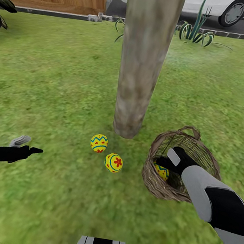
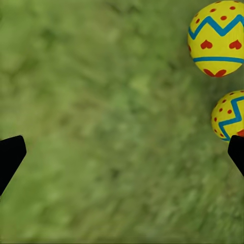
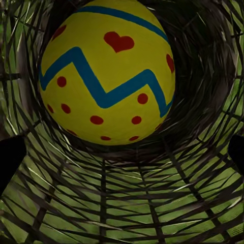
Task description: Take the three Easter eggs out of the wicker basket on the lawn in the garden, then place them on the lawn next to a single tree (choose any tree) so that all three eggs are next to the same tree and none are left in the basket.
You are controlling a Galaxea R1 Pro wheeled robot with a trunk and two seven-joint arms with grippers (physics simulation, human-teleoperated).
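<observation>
Even, diffuse daylight across the head view; no light source is identifiable, and no distinct cast shadows fall on the lawn [image 1: 64, 89], only faint darkening at the base of the tree trunk [image 1: 141, 62]. A pale hazy patch lies on the grass right of the trunk. Grass texture is smeared and soft throughout, with compression blockiness toward the far edge. In the left wrist view the lawn is strongly blurred while two Easter eggs [image 2: 217, 38] stay sharp. In the right wrist view the wicker basket [image 3: 122, 203] interior is dim, its upper part nearly black, the egg [image 3: 107, 71] evenly lit without glare.
</observation>
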